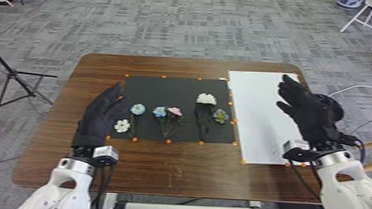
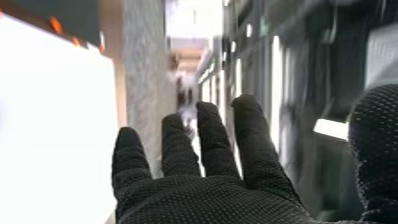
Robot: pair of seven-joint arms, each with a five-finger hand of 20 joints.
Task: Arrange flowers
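In the head view, my right hand [image 1: 305, 109] is open over the right edge of the white sheet [image 1: 257, 115]; its glove [image 2: 209, 197] has straight, spread fingers in the right wrist view. My left hand [image 1: 97, 112] is open beside the black mat's left edge. On the black mat [image 1: 165, 87] lie a white flower [image 1: 122, 126], a light blue-green flower [image 1: 138, 109], a blue flower [image 1: 160, 111], a pink flower [image 1: 174, 111], a larger white flower [image 1: 205, 98] and a yellow-green one [image 1: 220, 115]. Neither hand touches a flower.
Orange markers line the edges of the mat and sheet on the brown table [image 1: 180, 165]. The black rounded shape at the right side of my right hand is its gloved thumb. A black tripod [image 1: 19, 81] stands on the floor left of the table.
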